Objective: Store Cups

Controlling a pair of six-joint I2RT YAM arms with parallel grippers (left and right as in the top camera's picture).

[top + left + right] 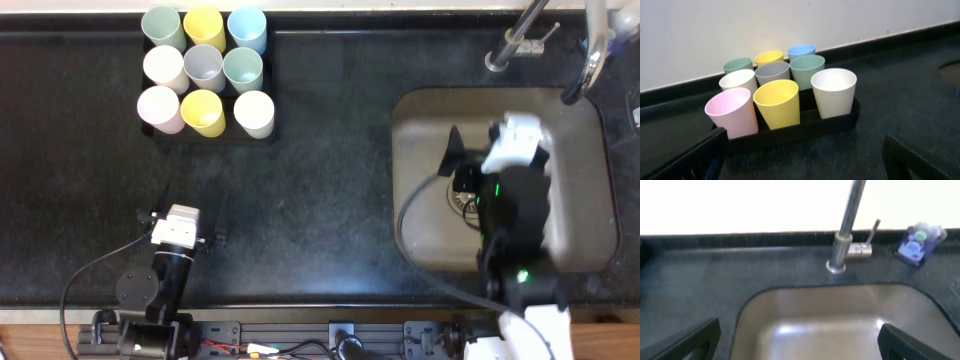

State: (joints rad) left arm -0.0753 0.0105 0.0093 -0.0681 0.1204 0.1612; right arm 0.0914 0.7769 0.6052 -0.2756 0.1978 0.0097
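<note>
Nine cups stand packed in the tray. The left tool hangs near the tray, fingers spread, empty. The right tool, well apart from it over the sink, gapes too.

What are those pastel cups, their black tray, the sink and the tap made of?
Cups: probably plastic, matte; thin rims, flat pastel colours, no glare.
Tray: likely plastic too; dull black with a moulded look.
Sink: seemingly brushed stainless steel; grey with soft, smeared highlights.
Tap: polished metal; a bright sheen runs along its pipe.
</note>
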